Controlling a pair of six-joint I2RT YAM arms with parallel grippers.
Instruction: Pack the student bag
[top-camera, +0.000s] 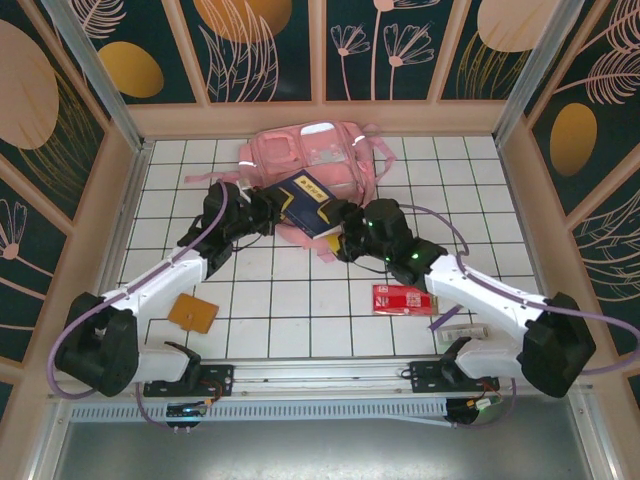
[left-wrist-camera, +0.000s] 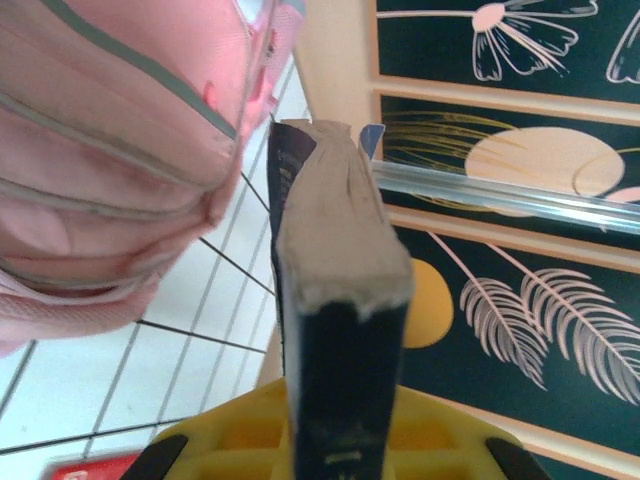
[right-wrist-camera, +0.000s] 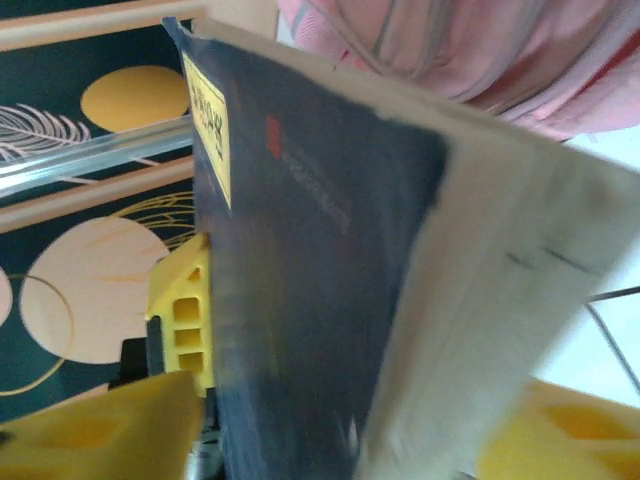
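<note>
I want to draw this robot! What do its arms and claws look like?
The left arm and right arm match: white tube-like sections, chunky black joints, and a thin purple cable looping along each. Small green lights glow on the right arm. The left claw and right claw have bright yellow fingers with square holes.

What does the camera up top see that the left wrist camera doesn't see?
Top view: both arms, the right gripper and a brown square card lying on the table. Left wrist view: a close look at the yellow fingers of the left gripper, clamped on the dark spine of the dark blue book. Both: the pink student bag and that book.
</note>
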